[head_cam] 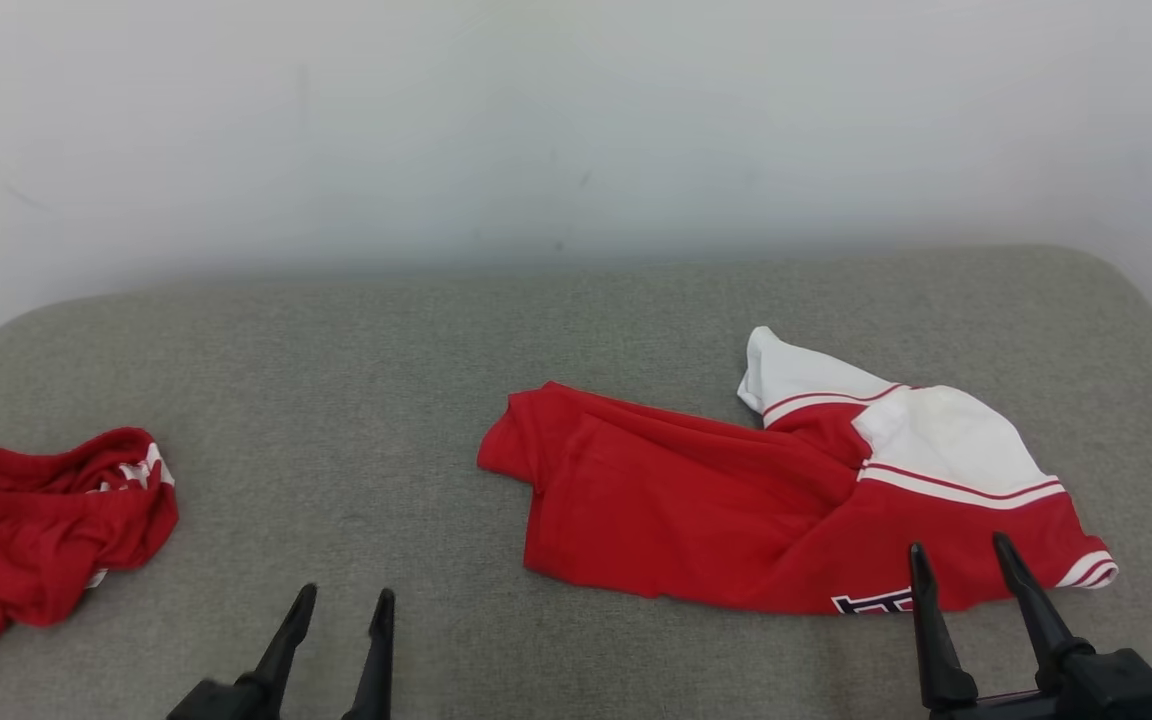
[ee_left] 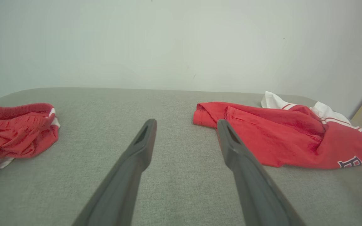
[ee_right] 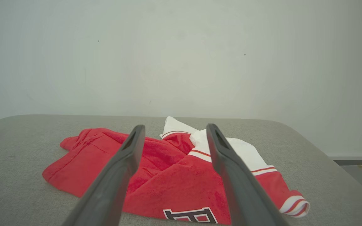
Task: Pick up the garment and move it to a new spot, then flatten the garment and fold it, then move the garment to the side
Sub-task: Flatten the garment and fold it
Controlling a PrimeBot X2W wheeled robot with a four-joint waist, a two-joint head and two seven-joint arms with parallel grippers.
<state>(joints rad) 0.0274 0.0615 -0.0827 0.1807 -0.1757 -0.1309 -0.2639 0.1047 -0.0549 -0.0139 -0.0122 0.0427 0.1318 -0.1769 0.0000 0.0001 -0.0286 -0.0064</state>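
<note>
Pale wall [head_cam: 536, 120] at the back, w/ a grey padded top [head_cam: 576, 320] in front of us. On it, right of centre, lies the red-and-white shirt [head_cam: 716, 500], rumpled and partly doubled over itself, w/ the white sleeve at the back and lettering [head_cam: 871, 601] at the near hem. A second red garment [head_cam: 36, 520] sits bunched at the far left edge, well apart. Our right gripper [head_cam: 958, 545] hovers at the shirt's near hem, fingers spread wide, nothing in them. Our left gripper [head_cam: 348, 595] is over bare pad, likewise spread and empty. Nothing lifted yet, so we're prob. at the first pick.

Risks:
- **One layer only:** the shirt is layered, so a pinch at the hem may catch one ply & it'll unfurl or drag, not lift.
- **Both layers:** it comes up doubled, harder to flatten.
- **Pad edge:** it lies near the pad's right edge, so a clumsy tug could slide it off.
- **Wrong item:** there are two red items, so the left arm could go for the wrong one.
</note>
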